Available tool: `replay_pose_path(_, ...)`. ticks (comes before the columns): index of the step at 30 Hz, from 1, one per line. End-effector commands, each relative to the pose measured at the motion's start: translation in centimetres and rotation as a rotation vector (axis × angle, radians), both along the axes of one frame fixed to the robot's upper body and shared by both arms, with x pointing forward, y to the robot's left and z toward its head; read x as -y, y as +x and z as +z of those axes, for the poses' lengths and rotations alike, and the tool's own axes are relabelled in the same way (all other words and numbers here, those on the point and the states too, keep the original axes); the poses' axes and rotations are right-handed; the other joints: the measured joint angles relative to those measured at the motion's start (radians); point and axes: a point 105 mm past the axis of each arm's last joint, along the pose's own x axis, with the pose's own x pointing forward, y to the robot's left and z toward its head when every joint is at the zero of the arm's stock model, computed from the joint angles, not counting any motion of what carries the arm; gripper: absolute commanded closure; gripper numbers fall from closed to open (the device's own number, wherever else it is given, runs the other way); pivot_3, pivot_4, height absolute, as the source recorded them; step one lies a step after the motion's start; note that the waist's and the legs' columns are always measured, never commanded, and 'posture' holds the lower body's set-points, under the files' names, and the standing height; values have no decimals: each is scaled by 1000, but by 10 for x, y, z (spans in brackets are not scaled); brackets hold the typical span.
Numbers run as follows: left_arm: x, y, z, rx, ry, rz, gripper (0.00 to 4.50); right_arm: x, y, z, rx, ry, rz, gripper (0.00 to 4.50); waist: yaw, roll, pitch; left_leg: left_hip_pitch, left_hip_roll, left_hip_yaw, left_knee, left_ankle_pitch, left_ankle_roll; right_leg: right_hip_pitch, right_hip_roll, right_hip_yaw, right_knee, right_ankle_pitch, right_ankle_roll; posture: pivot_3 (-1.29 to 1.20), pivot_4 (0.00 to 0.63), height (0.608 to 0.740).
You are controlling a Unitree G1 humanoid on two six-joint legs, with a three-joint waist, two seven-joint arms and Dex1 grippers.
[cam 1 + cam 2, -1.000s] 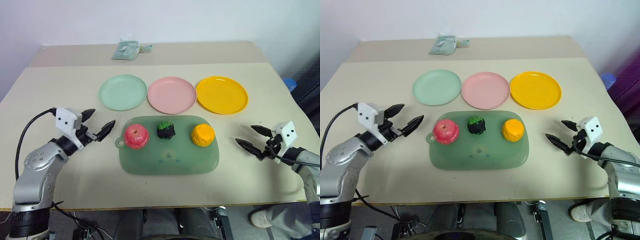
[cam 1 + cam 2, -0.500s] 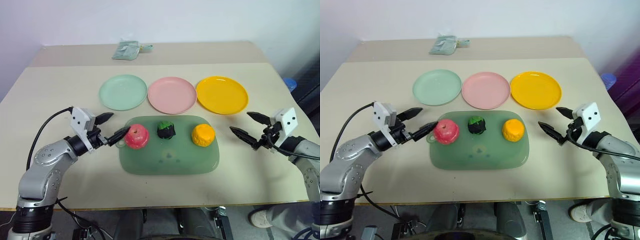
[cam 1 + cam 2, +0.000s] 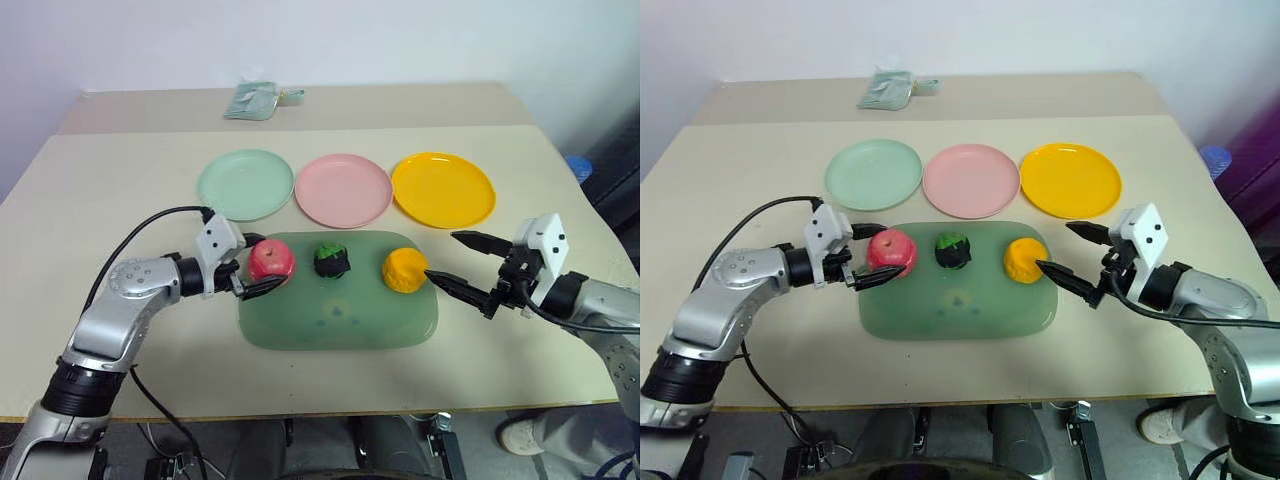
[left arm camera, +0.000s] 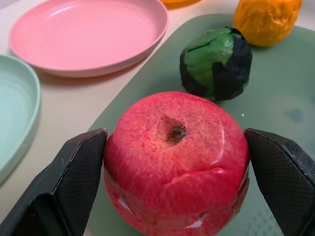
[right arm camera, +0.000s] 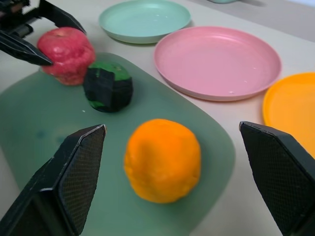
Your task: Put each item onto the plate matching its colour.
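Grip looks easy: red-pink round apple (image 4: 176, 162), seemingly firm and light, sits at the tray's ten o'clock between left gripper's (image 3: 251, 266) spread fingers; right gripper (image 3: 458, 263) gapes too.

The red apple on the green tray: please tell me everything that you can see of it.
The apple is red-pink with fine speckles, a dark stem pit on top and a creased skin that looks artificial. It sits upright at the left end of the translucent green tray. The left claw brackets it, a finger at each side, not yet closed.
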Motion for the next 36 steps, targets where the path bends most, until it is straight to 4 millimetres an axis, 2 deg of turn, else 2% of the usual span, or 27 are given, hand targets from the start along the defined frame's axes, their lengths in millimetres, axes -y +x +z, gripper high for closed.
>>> replay_pose_path(1, 3, 0, -8, -31, 17, -12, 816, -6, -5, 10, 38, 8, 15, 0, 0, 0, 0, 0, 0, 0, 0, 0, 0, 0, 0, 0, 0, 0, 0, 0, 150, 740)
replay_pose_path(3, 2, 2, -7, -23, 5, 0, 1144, -7, -5, 10, 40, 10, 13, 0, 0, 0, 0, 0, 0, 0, 0, 0, 0, 0, 0, 0, 0, 0, 0, 0, 150, 740)
replay_pose_path(6, -1, 6, -1, -10, -42, 25, 1144, -8, -4, 12, 45, 12, 11, 0, 0, 0, 0, 0, 0, 0, 0, 0, 0, 0, 0, 0, 0, 0, 0, 0, 150, 740)
replay_pose_path(9, -7, 24, 32, 63, -200, 101, 1144, -8, -1, 15, 60, 9, 10, 0, 1, -1, 0, 0, 0, 0, 1, 0, 0, 0, 0, 0, 0, 0, 0, 0, 150, 740)
replay_pose_path(13, 1, 64, 66, 163, -237, 189, 1144, -15, 1, 23, 85, 15, 42, 0, 6, -2, 1, -3, -1, -1, 3, 0, 0, 0, 0, -3, 0, 0, 0, 0, 150, 740)
replay_pose_path(15, 18, 82, 71, 159, -213, 178, 1144, -21, 1, 27, 97, 24, 68, 0, 5, -2, 1, -3, -2, -1, 3, 0, 0, 0, 0, -4, 0, 0, 0, 0, 150, 740)
replay_pose_path(17, 44, 100, 73, 150, -173, 151, 1144, -27, 1, 30, 106, 27, 92, 0, 6, -2, 1, -4, -3, -1, 3, 0, 0, 0, -1, -4, 0, 0, 1, 0, 150, 740)
replay_pose_path(20, 75, 122, 69, 105, -147, 144, 1144, -31, -1, 31, 112, 21, 109, 0, 4, -2, 1, -4, -4, -2, 3, 0, 0, -1, -1, -4, 0, 0, 1, 0, 150, 740)
replay_pose_path(23, 100, 136, 62, 66, -113, 146, 1144, -32, -5, 32, 120, 23, 115, 0, 1, -3, 1, -5, -4, -2, 3, 0, 0, -2, -1, -4, -1, 0, 1, 0, 150, 740)
replay_pose_path(26, 115, 143, 55, 47, -88, 160, 1144, -32, -11, 29, 118, 0, 110, 0, -6, -3, 1, -6, -4, -1, 2, 0, 0, -4, 0, -3, 0, 0, 1, 0, 150, 740)
replay_pose_path(28, 118, 146, 55, 50, -89, 178, 97, -31, -13, 28, 118, -2, 98, 0, -6, -3, 1, -6, -4, -1, 1, 0, 0, -4, 0, -3, 0, 0, 1, 0, 150, 740)
replay_pose_path(31, 116, 150, 68, 92, -125, 196, 46, -30, -17, 27, 119, -1, 81, 0, -4, -3, 1, -6, -4, -1, 1, 0, 0, -4, 0, -2, 1, 0, 1, 0, 150, 740)
replay_pose_path(36, 93, 146, 101, 176, -288, 153, 46, -26, -19, 23, 112, -7, 60, 0, -2, -3, 1, -6, -4, -1, 1, 0, 0, -4, 0, -3, 1, 0, 1, 0, 150, 740)
